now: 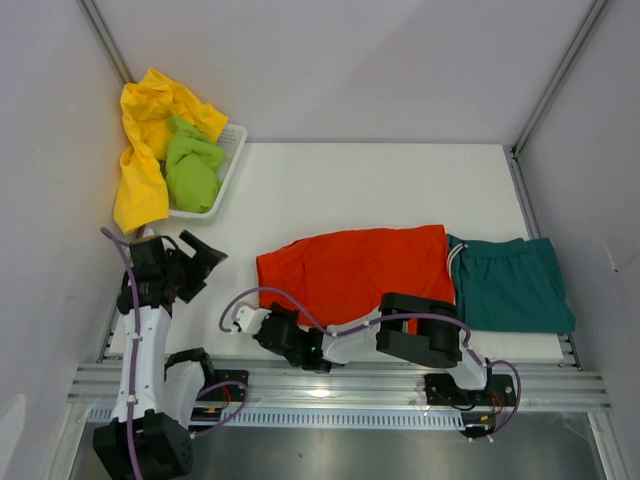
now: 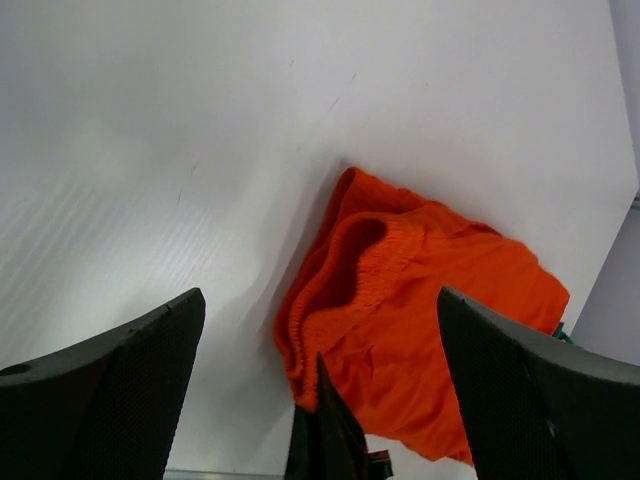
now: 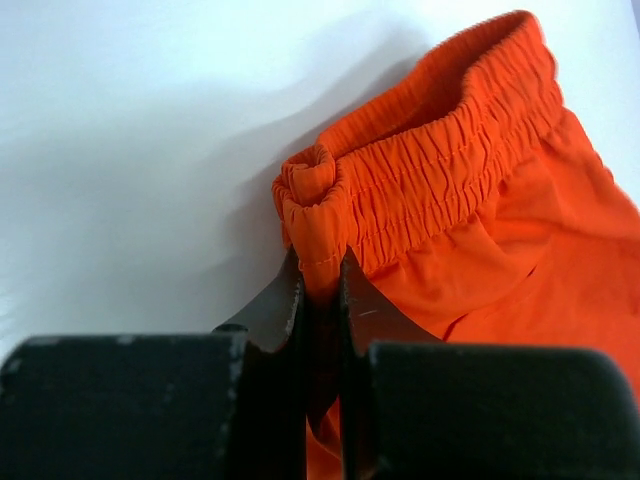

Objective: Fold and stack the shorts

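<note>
**Waistband corner pinched for folding**

The right jaws are closed tight on a waistband corner of the orange-red shorts (image 3: 450,200). The shorts lie spread on the table (image 1: 350,180), just beside the dark teal shorts (image 1: 510,285). The left jaws hang wide apart, holding nothing. Risk: pulling by one corner may bunch the fabric, or the thin hem may slip free.

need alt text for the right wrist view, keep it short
The right end effector is shut on a corner of the elastic waistband of the orange-red shorts, seen close up from just behind it. The rest of the shorts spreads to the right over the white table.
</note>
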Controlling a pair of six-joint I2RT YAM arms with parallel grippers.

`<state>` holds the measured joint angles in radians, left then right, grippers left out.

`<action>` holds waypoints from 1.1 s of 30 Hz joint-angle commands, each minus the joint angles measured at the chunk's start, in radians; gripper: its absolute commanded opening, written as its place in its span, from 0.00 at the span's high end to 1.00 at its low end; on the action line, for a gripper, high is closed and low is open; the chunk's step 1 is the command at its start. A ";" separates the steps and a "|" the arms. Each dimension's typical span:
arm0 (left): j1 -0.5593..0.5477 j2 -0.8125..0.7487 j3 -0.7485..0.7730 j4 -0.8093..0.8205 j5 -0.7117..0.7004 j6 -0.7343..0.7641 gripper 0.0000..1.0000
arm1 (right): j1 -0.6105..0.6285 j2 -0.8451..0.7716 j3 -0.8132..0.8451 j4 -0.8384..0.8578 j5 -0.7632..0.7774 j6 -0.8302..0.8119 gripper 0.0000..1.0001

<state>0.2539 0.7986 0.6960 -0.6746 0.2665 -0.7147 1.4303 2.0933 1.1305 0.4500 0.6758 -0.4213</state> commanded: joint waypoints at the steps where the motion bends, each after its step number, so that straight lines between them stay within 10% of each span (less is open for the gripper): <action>1: 0.010 -0.029 -0.093 0.096 0.123 0.015 0.01 | 0.002 -0.059 -0.067 0.217 0.135 0.134 1.00; 33: -0.400 0.113 -0.311 0.564 0.100 -0.419 0.01 | -0.064 -0.194 -0.232 0.437 0.064 0.355 1.00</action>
<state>-0.1173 0.9096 0.3996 -0.2039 0.3798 -1.0618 1.3701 1.9263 0.8978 0.7990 0.7303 -0.0860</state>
